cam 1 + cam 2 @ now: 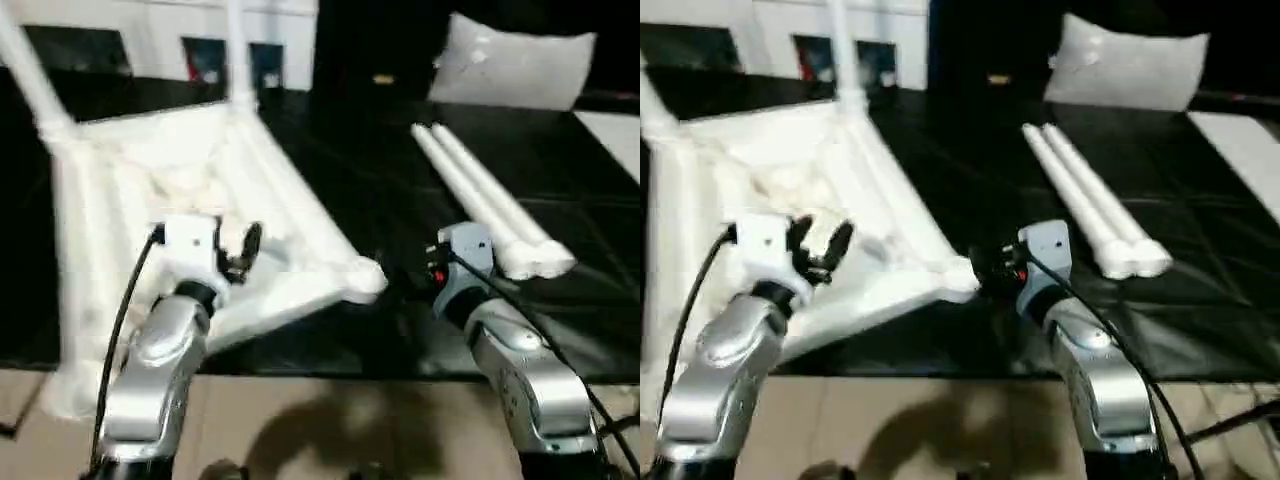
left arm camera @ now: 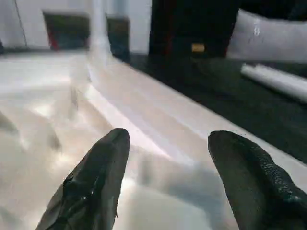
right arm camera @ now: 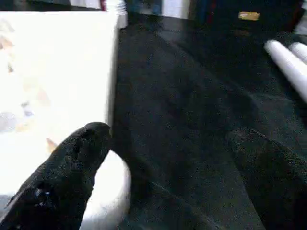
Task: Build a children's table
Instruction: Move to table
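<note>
Left eye view: two legs wait; both grippers, left and right, hover with spread fingers by the upturned top. Next, grab one.

Black-covered work table carries everything. Table top lies upside down on its left half, ribbed underside up, near corner socket by the table's front edge. Two legs already stand upright in the far sockets: one far left, one at the back. Two loose legs lie side by side, touching, on the right half, well apart from the top. White bag at the far edge.
</note>
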{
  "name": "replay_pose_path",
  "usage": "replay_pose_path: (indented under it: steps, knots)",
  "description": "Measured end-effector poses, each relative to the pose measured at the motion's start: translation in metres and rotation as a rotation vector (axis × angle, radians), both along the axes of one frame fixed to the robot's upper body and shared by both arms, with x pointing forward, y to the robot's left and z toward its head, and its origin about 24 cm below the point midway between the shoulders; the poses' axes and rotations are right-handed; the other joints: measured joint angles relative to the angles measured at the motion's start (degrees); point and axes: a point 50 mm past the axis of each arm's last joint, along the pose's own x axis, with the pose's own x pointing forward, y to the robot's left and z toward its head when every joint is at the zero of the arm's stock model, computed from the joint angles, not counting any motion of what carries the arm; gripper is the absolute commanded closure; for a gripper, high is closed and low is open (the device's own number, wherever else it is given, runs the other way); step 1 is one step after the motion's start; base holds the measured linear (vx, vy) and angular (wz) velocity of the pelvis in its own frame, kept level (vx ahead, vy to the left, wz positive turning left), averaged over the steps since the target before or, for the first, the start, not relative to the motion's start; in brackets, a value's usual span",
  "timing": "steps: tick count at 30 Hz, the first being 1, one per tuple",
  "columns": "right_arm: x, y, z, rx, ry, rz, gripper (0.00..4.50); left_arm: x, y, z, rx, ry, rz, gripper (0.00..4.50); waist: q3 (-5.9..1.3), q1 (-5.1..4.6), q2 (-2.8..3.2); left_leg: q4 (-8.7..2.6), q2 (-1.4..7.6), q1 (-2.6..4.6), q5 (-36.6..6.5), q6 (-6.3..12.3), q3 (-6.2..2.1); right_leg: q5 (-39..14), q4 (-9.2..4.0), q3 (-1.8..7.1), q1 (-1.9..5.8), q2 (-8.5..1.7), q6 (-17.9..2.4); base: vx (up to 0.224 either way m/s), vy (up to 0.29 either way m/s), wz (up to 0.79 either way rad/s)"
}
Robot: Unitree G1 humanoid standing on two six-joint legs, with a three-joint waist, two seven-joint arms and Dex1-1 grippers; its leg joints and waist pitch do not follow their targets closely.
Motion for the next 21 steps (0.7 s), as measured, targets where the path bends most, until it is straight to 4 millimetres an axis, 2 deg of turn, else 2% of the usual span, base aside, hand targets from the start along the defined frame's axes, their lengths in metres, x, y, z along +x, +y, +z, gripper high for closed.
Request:
replay_pose_path:
  steps: [1, 2, 3, 4, 5, 6, 7, 8, 9, 10, 11, 12, 13, 14, 15, 17, 19, 20, 21]
  knots:
    - [-0.002, -0.004, -0.004, -0.004, 0.016, -0.015, 0.0, -0.002, -0.004, -0.003, -0.01, 0.015, -0.005, 1.36, 0.03, 0.44, -0.08, 5.11, -0.74, -0.88, -1.7, 2.1, 0.27, 0.45, -0.76, -0.18, 0.45, 0.65, -0.79, -0.051, -0.246, -0.02]
    - [-0.004, -0.007, -0.005, -0.003, 0.022, -0.021, 0.0, -0.004, -0.007, -0.004, -0.01, 0.021, -0.012, 1.36, 0.04, 0.2, -0.1, 7.78, -3.18, -0.86, -2.27, 2.22, 0.63, 1.04, -1.76, -0.84, 1.0, 1.28, -1.22, -0.049, -0.208, -0.05]
    - [-0.005, -0.008, -0.005, 0.003, 0.02, -0.012, 0.0, -0.004, -0.008, -0.001, -0.007, 0.013, -0.014, 1.36, 0.04, -0.02, 0.05, 7.4, -4.64, -0.19, -2.66, 1.78, 1.24, 1.59, -2.62, -1.38, 1.25, 1.98, -1.28, -0.049, -0.208, -0.05]
    - [-0.005, -0.009, -0.002, 0.007, 0.011, 0.003, 0.0, -0.004, -0.007, 0.002, -0.003, 0.001, -0.009, 1.36, -0.05, -0.27, 0.75, 5.62, -5.84, 0.67, -4.0, 1.71, 1.57, 2.17, -3.77, -2.33, 1.48, 3.2, -1.38, -0.061, -0.174, 0.05]
    - [-0.006, -0.009, 0.0, 0.04, 0.004, 0.01, 0.0, -0.004, -0.006, 0.005, 0.008, -0.012, -0.004, 1.36, 0.06, -0.46, 1.8, 2.58, -5.03, 1.76, -5.83, -0.79, 0.53, 3.51, -6.1, -4.27, 2.07, 4.86, -1.6, -0.067, -0.165, 0.09]
    - [-0.006, -0.007, 0.0, 0.05, 0.004, 0.019, 0.0, -0.005, -0.003, 0.003, 0.014, 0.001, 0.004, 1.36, 0.12, -0.65, 2.3, 1.87, -3.62, 1.8, -5.04, -2.26, 0.39, 2.8, -5.91, -5.58, 2.09, 4.97, 0.32, -0.067, -0.165, 0.09]
    - [-0.005, -0.005, 0.003, 0.056, -0.007, 0.028, 0.0, -0.006, -0.001, 0.001, 0.021, 0.011, 0.013, 1.36, -0.12, -0.79, 2.26, 1.77, -2.84, 1.73, -4.57, -2.78, 0.0, 0.4, -0.33, -5.06, 0.44, 4.18, 3.84, -0.052, -0.152, 0.03]
    - [-0.006, -0.003, 0.006, 0.055, -0.023, 0.035, 0.0, -0.006, 0.004, 0.001, 0.031, 0.015, 0.033, 1.36, -0.39, -0.68, 2.35, 1.68, -2.19, 1.31, -3.99, -3.52, -0.49, -1.17, 7.18, -2.74, -2.07, 2.24, 5.36, -0.055, -0.15, -0.02]
    - [-0.006, -0.004, 0.008, 0.052, -0.032, 0.035, 0.0, -0.007, 0.005, 0.002, 0.037, 0.012, 0.04, 1.36, -0.51, -0.62, 2.32, 1.55, -1.89, 0.88, -3.56, -3.85, -0.86, -1.31, 7.76, -0.59, -2.65, 0.38, 5.15, -0.055, -0.15, -0.02]
    - [-0.006, -0.004, 0.01, 0.049, -0.04, 0.035, 0.0, -0.007, 0.005, 0.004, 0.04, 0.003, 0.041, 1.36, -0.68, -0.51, 1.84, 1.4, -1.83, 0.46, -3.08, -4.27, -0.95, -1.2, 5.96, 1.07, -2.68, -1.63, 4.86, -0.088, -0.188, 0.04]
    - [-0.006, -0.005, 0.01, 0.034, -0.044, 0.02, 0.0, -0.007, 0.005, 0.006, 0.052, -0.002, 0.04, 1.36, -1.07, -0.34, 0.42, 1.48, -1.95, -0.2, -2.63, -4.79, -0.79, -0.26, 0.44, 3.4, -1.59, -4.39, 3.16, -0.085, -0.254, -0.03]
    - [-0.005, -0.005, 0.011, 0.022, -0.052, 0.011, 0.0, -0.007, 0.005, 0.007, 0.061, -0.002, 0.043, 1.36, -1.25, 0.09, -0.8, 1.86, -1.92, -0.36, -2.6, -4.44, -0.43, 1.77, -0.55, 3.33, -1.34, -5.04, 7.99, -0.085, -0.254, -0.03]
    - [-0.006, -0.008, 0.008, 0.006, -0.043, -0.006, 0.0, -0.008, 0.005, 0.004, 0.068, 0.016, 0.044, 1.36, -0.84, 0.54, -0.5, 1.54, -1.47, -0.35, -2.26, -2.1, -0.8, 2.01, -0.91, 3.02, -1.25, -4.53, 7.53, -0.105, -0.266, -0.13]
    - [-0.009, -0.014, 0.002, -0.011, 0.0, -0.034, 0.0, -0.009, 0.0, 0.002, 0.063, 0.029, 0.03, 1.36, -0.65, 0.81, -0.49, -0.54, -1.54, 0.18, -1.89, -1.02, -0.74, 2.22, -1.32, 2.88, -1.25, -4.3, 7.41, -0.116, -0.247, -0.11]
    - [-0.011, -0.016, -0.003, -0.015, 0.036, -0.042, 0.0, -0.009, -0.003, 0.003, 0.051, 0.029, 0.019, 1.36, -0.64, 0.82, -0.47, -2.14, -1.53, 0.99, -1.33, -2.0, -0.61, 2.46, -1.6, 2.95, -1.23, -4.06, 7.1, -0.116, -0.247, -0.11]
    - [-0.013, -0.016, -0.006, -0.019, 0.059, -0.039, 0.0, -0.008, -0.004, 0.007, 0.042, 0.011, 0.015, 1.36, -0.69, 0.51, -0.09, -4.33, -0.81, 1.79, -0.27, -4.39, -0.59, 2.56, -1.82, 2.93, -1.46, -3.15, 6.92, -0.085, -0.207, -0.06]
    - [-0.013, -0.013, -0.005, -0.02, 0.05, -0.028, 0.0, -0.008, -0.004, 0.009, 0.04, 0.002, 0.013, 1.36, -0.7, 0.21, 0.41, -5.03, -0.01, 1.77, 0.74, -6.73, -0.66, 2.57, -1.83, 2.64, -1.84, -2.42, 6.9, -0.079, -0.136, -0.09]
    - [-0.013, -0.011, -0.005, -0.019, 0.046, -0.023, 0.0, -0.008, -0.004, 0.009, 0.041, 0.003, 0.01, 1.36, -0.6, 0.04, 0.45, -5.29, 0.26, 1.78, 1.16, -8.34, -0.67, 2.67, -1.83, 2.37, -1.94, -2.36, 6.73, -0.071, -0.048, -0.03]
    - [-0.013, -0.011, -0.005, -0.017, 0.044, -0.024, 0.0, -0.008, -0.004, 0.009, 0.041, 0.005, 0.006, 1.36, -0.48, 0.01, 0.5, -5.26, 0.38, 1.8, 1.26, -8.91, -0.65, 2.67, -1.88, 2.32, -1.9, -2.33, 6.73, -0.071, -0.048, -0.03]
